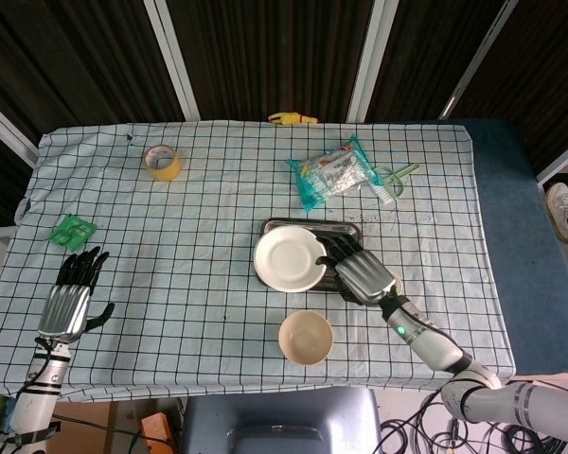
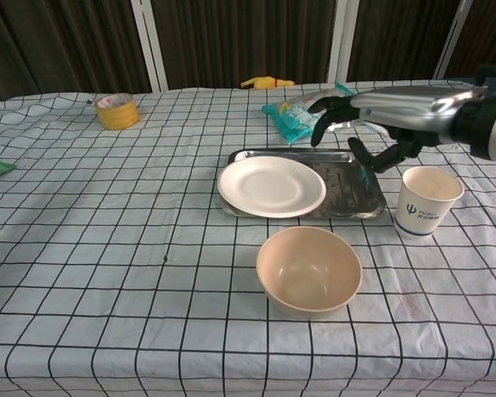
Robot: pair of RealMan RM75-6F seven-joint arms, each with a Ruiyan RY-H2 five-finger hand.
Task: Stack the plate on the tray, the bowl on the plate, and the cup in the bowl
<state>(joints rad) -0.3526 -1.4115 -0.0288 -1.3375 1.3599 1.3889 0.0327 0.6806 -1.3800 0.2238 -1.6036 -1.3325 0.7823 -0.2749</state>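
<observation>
cup (image 2: 427, 199) only in chest view, left robot hand (image 1: 69, 301) only overhead

white plate (image 2: 271, 187), beige bowl (image 2: 309, 270), silver tray (image 2: 360, 197), black-checked white tablecloth (image 2: 107, 248)

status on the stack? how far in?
Not done yet: the plate sits on the tray, overhanging its left edge. In hand: nothing; the right hand hovers open over the tray's right end, and the left hand is idle. Left: the bowl and the cup both stand on the tablecloth.
</observation>
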